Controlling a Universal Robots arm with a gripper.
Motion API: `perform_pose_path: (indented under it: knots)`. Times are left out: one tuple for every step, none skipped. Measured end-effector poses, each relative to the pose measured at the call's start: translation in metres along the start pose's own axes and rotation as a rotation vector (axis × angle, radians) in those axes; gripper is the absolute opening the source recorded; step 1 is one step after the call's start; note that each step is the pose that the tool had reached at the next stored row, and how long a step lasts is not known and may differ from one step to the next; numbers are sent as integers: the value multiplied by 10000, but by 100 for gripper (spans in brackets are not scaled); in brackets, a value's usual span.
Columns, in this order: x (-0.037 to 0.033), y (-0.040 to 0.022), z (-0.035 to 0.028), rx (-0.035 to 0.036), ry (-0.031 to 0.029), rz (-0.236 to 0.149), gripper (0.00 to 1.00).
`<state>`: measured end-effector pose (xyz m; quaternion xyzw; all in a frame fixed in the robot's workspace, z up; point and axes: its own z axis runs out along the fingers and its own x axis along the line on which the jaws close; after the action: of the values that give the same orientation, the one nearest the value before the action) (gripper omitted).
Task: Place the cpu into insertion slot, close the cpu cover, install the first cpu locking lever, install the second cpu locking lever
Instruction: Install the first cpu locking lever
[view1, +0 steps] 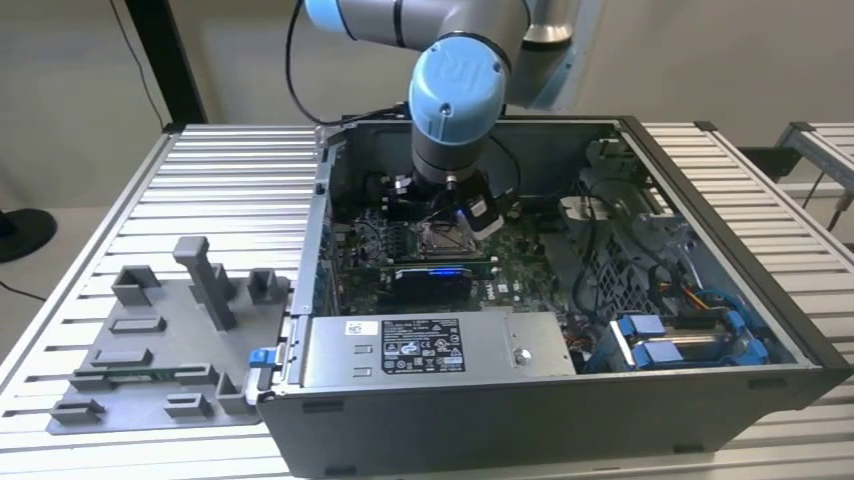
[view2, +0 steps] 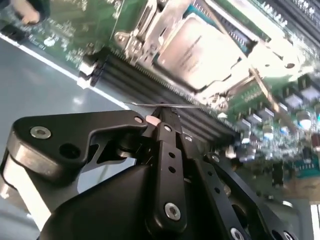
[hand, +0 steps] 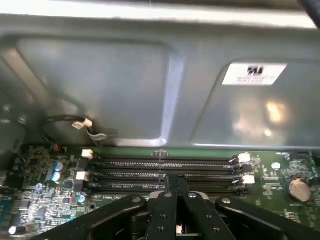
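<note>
A ribbed metal worktop (view1: 200, 170) carries an open grey computer case (view1: 534, 420) and, to the exterior view's left, a grey moulded fixture tray (view1: 147, 350). The blue-jointed robot arm (view1: 457, 90) reaches down into the case above the small square insertion slot (view1: 447, 238) on the green circuit board (view2: 100, 20).

In the second wrist view the flat silvery-tan square cpu (view2: 197, 50) sits in that slot, with the thin silvery cpu cover (view2: 142, 22) framing it. The black end effector (view2: 162, 114) has its fingers pressed together just beside the long black memory slots (hand: 160, 172). A thin silvery rod (view2: 145, 105) crosses at the tips; whether it is gripped I cannot tell.
</note>
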<state>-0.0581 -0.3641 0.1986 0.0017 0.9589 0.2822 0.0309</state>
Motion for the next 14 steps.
perform_pose_path:
  knots:
    - [9, 13, -21, 0, 1, 0, 0]
    - [24, 22, -34, 0, 0, 0, 0]
    - [44, 25, -40, 0, -1, 0, 0]
    - [73, 25, -42, -3, -2, 0, 0]
    - [110, 26, -45, -1, -1, 1, 0]
    - [155, 27, -47, -1, -1, 0, 0]
    - [201, 27, -51, 2, -4, -2, 0]
    - [238, 26, -53, 11, -6, -3, 0]
    - [257, 19, -57, 20, -5, -3, 0]
    - [265, 4, -63, 34, -4, -5, 0]
    - [267, -8, -66, 65, -2, -7, 0]
    - [268, -17, -65, 98, -3, -8, 0]
    - [268, -25, -62, 136, -5, -10, 0]
    - [269, -29, -59, 186, -2, -12, 0]
